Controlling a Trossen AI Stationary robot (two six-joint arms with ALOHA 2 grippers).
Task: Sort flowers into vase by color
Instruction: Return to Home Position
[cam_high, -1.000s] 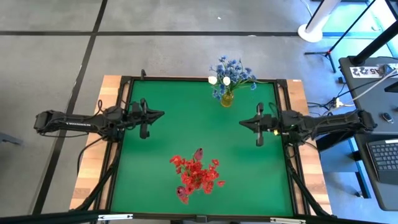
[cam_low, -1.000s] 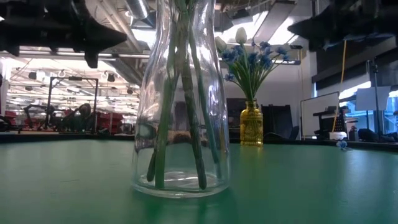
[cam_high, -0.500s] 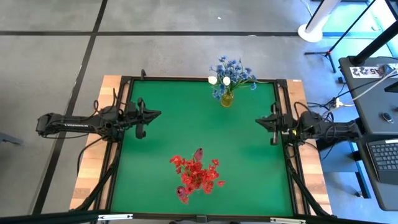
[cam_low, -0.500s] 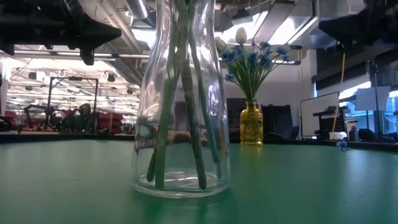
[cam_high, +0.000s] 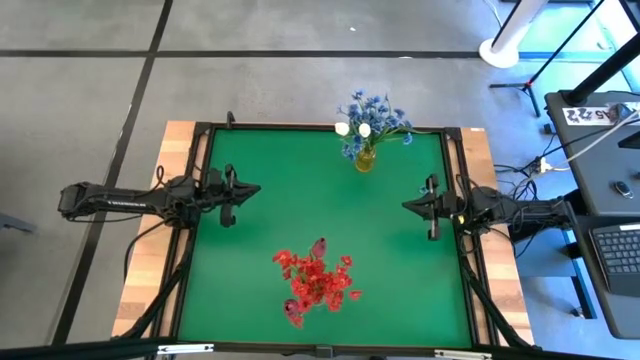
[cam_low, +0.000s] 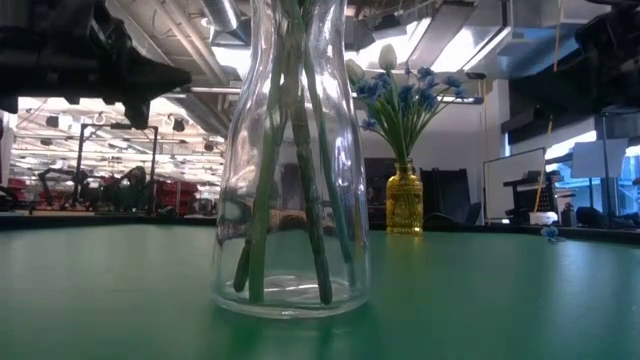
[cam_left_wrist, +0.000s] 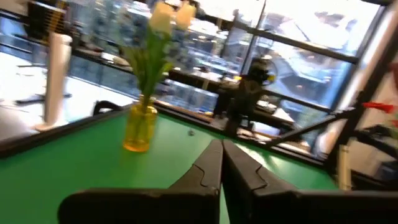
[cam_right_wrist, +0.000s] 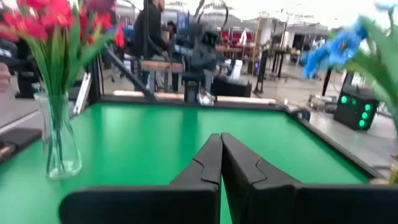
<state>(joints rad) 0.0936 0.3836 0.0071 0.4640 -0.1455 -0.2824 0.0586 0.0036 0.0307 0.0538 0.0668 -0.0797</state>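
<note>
A clear glass vase (cam_low: 290, 170) near the table's near edge holds the red flowers (cam_high: 315, 280) with dark red buds; their green stalks rest on its bottom. A yellow vase (cam_high: 364, 158) at the far edge holds the blue flowers (cam_high: 378, 112) and white tulip buds (cam_high: 353, 129). My left gripper (cam_high: 257, 185) is shut at the table's left edge, above the cloth. My right gripper (cam_high: 405, 205) is shut at the right edge. In the right wrist view the clear vase (cam_right_wrist: 59, 134) shows, and in the left wrist view the yellow vase (cam_left_wrist: 140, 127).
The green table (cam_high: 330, 220) lies bare between the two vases and between the arms. A black frame (cam_high: 200, 240) borders it. A laptop (cam_high: 620, 250) and cables sit on a stand beyond the right edge.
Both arms have drawn back outward. The left gripper has moved slightly toward the table's left edge. The right gripper has pulled back toward the right edge, then shifted a little toward the near edge. Flowers and vases have stayed put.
</note>
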